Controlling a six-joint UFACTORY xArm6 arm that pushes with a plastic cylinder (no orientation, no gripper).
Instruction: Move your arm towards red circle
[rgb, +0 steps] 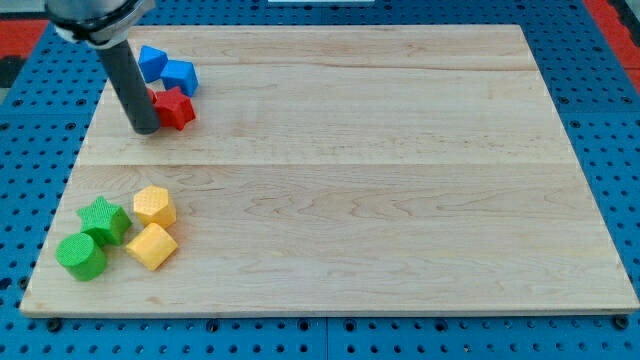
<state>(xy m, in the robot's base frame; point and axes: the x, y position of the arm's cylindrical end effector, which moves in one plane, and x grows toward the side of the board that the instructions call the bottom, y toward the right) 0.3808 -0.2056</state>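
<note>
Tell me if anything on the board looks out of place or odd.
Only one thing: the red circle shows only in part. My tip sits against a red star, and the rod hides the rest of the circle. The other blocks look undisturbed.

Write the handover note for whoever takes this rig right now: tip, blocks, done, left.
Tip: my tip is down on the board near the view's top left, right beside the red star, on its left; contact cannot be told.
Blocks: two blue blocks sit just above the red star. At the view's bottom left: green star, green cylinder, yellow hexagon, yellow cube.
Done: the arm is at the red and blue cluster.
Left: only part of the red circle shows in this view; the rest is hidden behind the rod. Confirm the target before moving on.
</note>
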